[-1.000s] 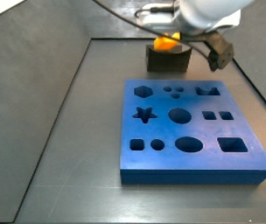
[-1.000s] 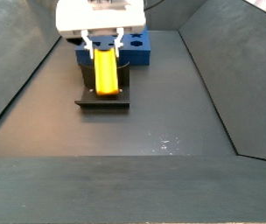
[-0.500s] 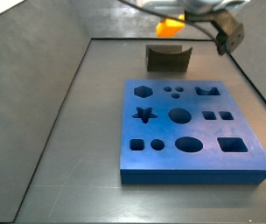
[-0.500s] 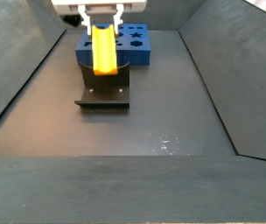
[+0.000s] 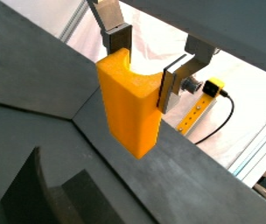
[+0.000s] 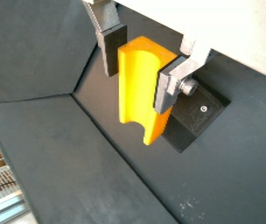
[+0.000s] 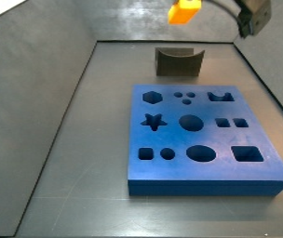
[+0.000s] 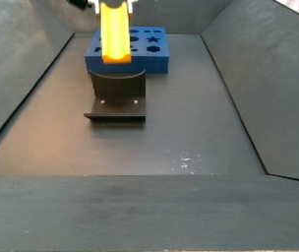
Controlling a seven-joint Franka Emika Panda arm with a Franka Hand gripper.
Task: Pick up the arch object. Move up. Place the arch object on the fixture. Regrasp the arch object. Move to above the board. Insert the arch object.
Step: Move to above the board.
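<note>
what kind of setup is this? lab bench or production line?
Likely a lab test cell: a dark walled enclosure holding only a blue shape-sorting board and the fixture. The pincer, raised above the fixture, grips the yellow arch object.

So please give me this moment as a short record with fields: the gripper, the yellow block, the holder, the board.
gripper: up high, shut on the arch object
arch object: yellow-orange block, hanging between the fingers, clear of everything below; also in a side view
fixture: dark holder on the floor, nothing in its dip
board: blue slab lying flat, all visible holes empty
</note>
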